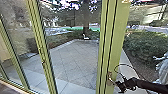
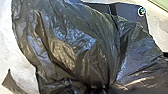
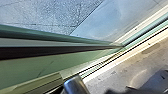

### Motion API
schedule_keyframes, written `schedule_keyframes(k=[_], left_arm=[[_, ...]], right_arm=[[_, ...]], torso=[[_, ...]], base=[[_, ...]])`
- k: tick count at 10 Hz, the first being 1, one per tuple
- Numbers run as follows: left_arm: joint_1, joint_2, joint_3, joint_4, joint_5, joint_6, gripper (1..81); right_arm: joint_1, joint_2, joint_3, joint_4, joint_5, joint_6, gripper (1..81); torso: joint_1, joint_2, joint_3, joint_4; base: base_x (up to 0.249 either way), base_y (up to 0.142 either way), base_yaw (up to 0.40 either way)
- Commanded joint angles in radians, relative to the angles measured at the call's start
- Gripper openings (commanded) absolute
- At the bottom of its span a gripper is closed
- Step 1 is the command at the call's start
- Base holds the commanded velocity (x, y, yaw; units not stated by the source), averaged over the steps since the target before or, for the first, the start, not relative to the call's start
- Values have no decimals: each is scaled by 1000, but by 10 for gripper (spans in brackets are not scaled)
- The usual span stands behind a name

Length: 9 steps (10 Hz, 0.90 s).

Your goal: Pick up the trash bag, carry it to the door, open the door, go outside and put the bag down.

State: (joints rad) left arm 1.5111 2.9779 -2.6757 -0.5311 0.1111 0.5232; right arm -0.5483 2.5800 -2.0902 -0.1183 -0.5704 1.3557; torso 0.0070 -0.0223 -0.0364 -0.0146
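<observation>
Though behind glass (image 1: 18,32), grey paving (image 1: 72,56)

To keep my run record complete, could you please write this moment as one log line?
right end effector at door handle, grip unclear | dark plastic trash bag large in left wrist view | paved yard outside

And losing the treetop above the trunk (image 1: 86,27), and both ends of the thick green post (image 1: 118,37), at the head view's edges. Can't confirm contact between the right gripper (image 1: 120,86) and the handle (image 1: 110,77) in that blur. Can't identify the small white thing (image 1: 85,37) by the trunk, or the pale shape (image 1: 162,68) cut off beside the bush (image 1: 145,46). Over to the left wrist view, losing the trash bag (image 2: 75,50) past the edges, can't see under the folds.
</observation>
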Motion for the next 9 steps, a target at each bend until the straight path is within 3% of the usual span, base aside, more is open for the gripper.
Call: schedule_keyframes(k=[1,2,4,9], left_arm=[[-39,1,5,-7,90,6,10],[-38,0,5,-7,88,6,10],[-33,0,5,-9,88,6,10],[-18,-8,5,-12,88,6,10]], right_arm=[[-8,87,53,-6,-217,-41,811],[-9,87,52,-6,-210,-41,811],[-9,84,49,-6,-184,-43,811],[23,42,50,-4,-4,-44,811]], torso=[[0,0,-71,0],[-1,-1,-116,0],[-2,-2,-80,-2],[-2,-2,-102,-2]], base=[[0,0,0],[0,0,0],[0,0,0],[0,0,0]])
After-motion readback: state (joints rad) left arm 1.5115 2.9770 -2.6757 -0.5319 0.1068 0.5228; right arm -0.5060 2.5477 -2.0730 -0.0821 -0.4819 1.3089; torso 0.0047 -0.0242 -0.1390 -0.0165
